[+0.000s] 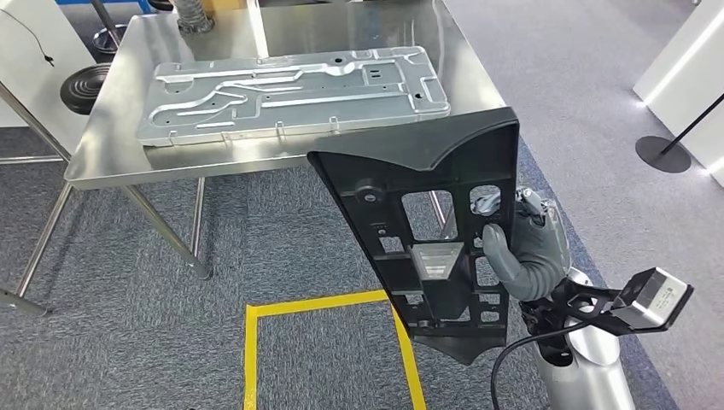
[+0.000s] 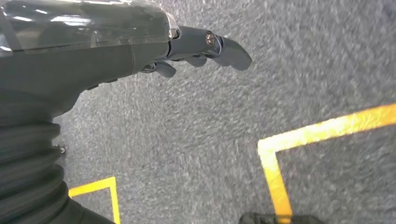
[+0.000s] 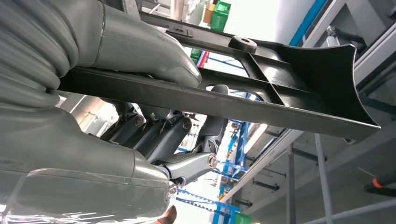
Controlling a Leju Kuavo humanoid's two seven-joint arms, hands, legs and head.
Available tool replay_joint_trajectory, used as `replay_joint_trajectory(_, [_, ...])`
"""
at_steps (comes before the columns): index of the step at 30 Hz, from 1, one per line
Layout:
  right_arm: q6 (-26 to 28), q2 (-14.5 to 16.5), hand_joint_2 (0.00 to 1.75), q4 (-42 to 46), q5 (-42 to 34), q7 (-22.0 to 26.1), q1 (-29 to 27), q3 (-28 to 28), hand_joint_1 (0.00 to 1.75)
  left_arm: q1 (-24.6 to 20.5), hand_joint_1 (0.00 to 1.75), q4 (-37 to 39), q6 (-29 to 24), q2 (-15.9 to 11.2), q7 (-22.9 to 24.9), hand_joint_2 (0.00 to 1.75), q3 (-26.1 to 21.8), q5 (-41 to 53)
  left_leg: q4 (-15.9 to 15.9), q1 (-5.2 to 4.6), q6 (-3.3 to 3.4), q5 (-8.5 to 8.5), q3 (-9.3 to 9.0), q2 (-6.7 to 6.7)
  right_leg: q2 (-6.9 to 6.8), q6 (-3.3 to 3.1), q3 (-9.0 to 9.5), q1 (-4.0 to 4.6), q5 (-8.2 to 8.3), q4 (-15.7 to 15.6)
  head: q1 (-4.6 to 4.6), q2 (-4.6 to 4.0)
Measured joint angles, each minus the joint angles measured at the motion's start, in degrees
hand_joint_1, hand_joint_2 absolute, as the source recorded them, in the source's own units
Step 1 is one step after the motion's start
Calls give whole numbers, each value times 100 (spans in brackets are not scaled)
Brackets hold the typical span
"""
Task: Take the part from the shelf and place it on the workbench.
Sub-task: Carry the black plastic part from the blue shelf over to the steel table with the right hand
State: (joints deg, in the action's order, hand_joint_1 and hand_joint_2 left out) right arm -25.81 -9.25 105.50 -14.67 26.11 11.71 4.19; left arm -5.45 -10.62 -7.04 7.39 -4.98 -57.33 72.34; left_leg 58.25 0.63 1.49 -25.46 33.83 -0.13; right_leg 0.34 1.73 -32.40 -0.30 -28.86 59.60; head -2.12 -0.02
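Right robot hand point(image 1: 522, 248) clamps black ribbed plastic panel point(image 1: 427, 231), thumb in front | panel upright, long axis vertical | left robot hand point(image 2: 140, 42) loosely spread, holding nothing

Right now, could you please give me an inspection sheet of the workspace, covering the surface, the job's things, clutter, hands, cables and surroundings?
Surface: shiny steel workbench on angled metal legs, standing on grey carpet.
Job's things: black plastic panel with cut-outs, held upright in front of the bench edge, not yet on it.
Clutter: large silver stamped metal plate lying flat on the bench.
Hands: right hand grips the panel's edge, thumb in front; left hand holds nothing, hanging over the carpet.
Cables: black cable looping by the right wrist.
Surroundings: yellow floor tape marking a box below the panel; round black stand base to the right.
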Motion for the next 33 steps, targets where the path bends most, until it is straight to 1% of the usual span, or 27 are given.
replay_joint_trajectory(1, [3, -10, 175, 2, 1, 5, 0, -1, 175, -8, 0, 0, 1, 1, -1, 175, 0, 7, -25, 10, 28, -2, -30, 1, -6, 23, -121, -8, -122, 249, 0, 0])
replay_joint_trajectory(3, [15, -28, 175, -1, 11, 11, -14, -2, 175, -16, 0, 0, 2, 1, -1, 175, 0, 23, -31, 5, 60, -30, -62, 1, -9, 57, -548, -23, -416, 1005, 0, 0])
replay_joint_trajectory(4, [23, -34, 175, -3, 20, 11, -28, -2, 175, -13, 0, 0, 3, 1, 0, 175, 0, 32, -28, 3, 64, -49, -79, 0, -9, 72, -756, -33, -484, 1321, 0, 0])
replay_joint_trajectory(5, [31, -38, 175, -5, 30, 11, -40, -2, 175, -9, 0, 0, 4, 2, 1, 175, 0, 39, -23, 2, 62, -71, -100, -2, -10, 82, -879, -43, -440, 1454, 0, 0])
replay_joint_trajectory(6, [37, -40, 175, -5, 36, 11, -47, -2, 175, -6, 0, 0, 6, 2, 1, 175, 0, 45, -18, 1, 56, -99, -131, -5, -12, 86, -885, -53, -281, 1356, 0, 0])
replay_joint_trajectory(7, [42, -41, 175, -5, 38, 11, -48, -2, 175, -5, 0, 0, 8, 2, 2, 175, 0, 49, -12, 2, 46, -131, -171, -8, -17, 83, -784, -60, -40, 1053, 0, 0])
replay_joint_trajectory(8, [46, -43, 175, -5, 39, 11, -47, -2, 175, -6, 0, 0, 10, 3, 2, 175, 0, 53, -8, 1, 29, -167, -212, -10, -26, 70, -620, -63, 199, 639, 0, 0])
replay_joint_trajectory(9, [52, -46, 175, -8, 39, 11, -45, -2, 175, -10, 0, 0, 13, 4, 2, 175, 0, 56, 1, -9, 4, -204, -242, -12, -33, 51, -462, -54, 359, 272, 0, 0])
replay_joint_trajectory(10, [60, -51, 175, -13, 40, 13, -45, -2, 175, -13, 0, 0, 15, 5, 7, 175, 0, 58, 2, -16, -27, -230, -257, -13, -37, 26, -355, -39, 444, 23, 0, 0])
replay_joint_trajectory(11, [69, -58, 175, -16, 42, 15, -49, -2, 175, -15, 0, 0, 19, 6, 11, 175, 0, 60, 1, -22, -59, -251, -263, -12, -37, -1, -307, -22, 452, -99, -1, 0])
replay_joint_trajectory(12, [80, -67, 175, -20, 44, 20, -54, -3, 175, -17, 0, 0, 22, 7, 18, 175, 0, 61, -7, -27, -91, -261, -269, -9, -30, -28, -301, -5, 426, -115, -1, 0])
replay_joint_trajectory(14, [101, -85, 175, -20, 48, 35, -67, -4, 175, -21, 0, -1, 25, 8, 27, 175, 0, 64, -5, -24, -154, -298, -297, -2, -16, -90, -273, -23, 416, -154, -1, 0])
replay_joint_trajectory(15, [109, -91, 175, -20, 51, 44, -67, -5, 175, -26, 0, -1, 25, 8, 30, 175, 0, 66, 82, -21, -182, -355, -275, 1, -17, -125, -240, -39, 406, -178, -1, 0])
replay_joint_trajectory(16, [113, -96, 175, -20, 53, 54, -66, -5, 175, -31, 0, -1, 25, 10, 31, 175, 1, 67, 290, -16, -208, -463, -184, 2, -22, -160, -203, -54, 395, -199, -2, 0])
replay_joint_trajectory(17, [117, -98, 175, -20, 60, 63, -68, -5, 175, -32, 0, -1, 25, 11, 33, 175, 1, 67, 610, -3, -227, -606, -24, 2, -29, -187, -173, -54, 379, -208, -2, 0])
replay_joint_trajectory(19, [120, -98, 175, -20, 81, 80, -82, -4, 175, -27, 0, 0, 26, 15, 34, 175, 2, 67, 1392, 6, -257, -873, 427, 3, -31, -218, -137, -44, 341, -209, -2, 1])
replay_joint_trajectory(20, [122, -98, 175, -20, 92, 85, -93, -4, 175, -20, 0, 0, 26, 15, 34, 175, 2, 67, 1621, 7, -264, -888, 590, 3, -26, -221, -116, -40, 322, -208, -2, 1])
replay_joint_trajectory(21, [123, -98, 175, -20, 102, 91, -102, -4, 175, -14, 0, 0, 26, 14, 34, 175, 2, 67, 1650, 7, -264, -792, 659, 3, -18, -217, -87, -38, 300, -208, -2, 1])
replay_joint_trajectory(22, [127, -98, 175, -20, 109, 95, -110, -4, 175, -11, 0, 0, 26, 14, 34, 175, 1, 67, 1432, 7, -255, -580, 604, 3, -11, -209, -46, -38, 274, -208, -2, 1])
replay_joint_trajectory(24, [136, -99, 175, -20, 130, 102, -114, -4, 175, -13, 0, 0, 27, 13, 34, 175, 1, 68, 652, 1, -211, -106, 299, 1, -1, -174, 33, -31, 216, -204, -2, 0])
replay_joint_trajectory(25, [143, -102, 175, -20, 143, 105, -114, -4, 175, -18, 0, 0, 27, 14, 34, 175, 2, 69, 323, -8, -183, 29, 166, 0, 5, -148, 49, -22, 192, -197, -2, 0])
replay_joint_trajectory(26, [151, -108, 175, -20, 157, 109, -114, -4, 175, -22, 0, 0, 28, 14, 34, 175, 3, 73, 137, -19, -158, 76, 97, -2, 8, -118, 49, -13, 176, -192, -2, 1])
replay_joint_trajectory(28, [162, -119, 175, -21, 184, 114, -116, -4, 175, -24, 0, 0, 31, 15, 34, 175, 4, 81, 50, -35, -107, 44, 78, -8, 13, -54, 34, -5, 164, -198, -2, 0])
replay_joint_trajectory(30, [174, -131, 175, -22, 195, 122, -115, -6, 175, -23, 0, 0, 33, 19, 34, 175, 4, 85, 10, -18, -43, 50, 52, -11, 1, 12, 22, -20, 113, -141, -2, 1])
replay_joint_trajectory(31, [180, -138, 175, -22, 198, 127, -107, -8, 175, -29, 0, 0, 33, 19, 34, 175, 3, 84, -14, -8, -10, 54, 32, -11, -4, 40, -47, -29, 27, 10, -1, 1])
replay_joint_trajectory(32, [190, -145, 175, -26, 205, 131, -101, -9, 175, -37, 0, 0, 33, 20, 34, 175, 3, 82, -30, -1, 18, 51, 12, -9, -9, 64, -197, -39, -117, 305, -1, 1])
replay_joint_trajectory(33, [196, -149, 175, -33, 215, 133, -98, -10, 175, -43, 0, 0, 33, 19, 34, 175, 2, 78, -33, -6, 39, 38, 2, -9, -10, 81, -414, -42, -286, 702, 0, 1])
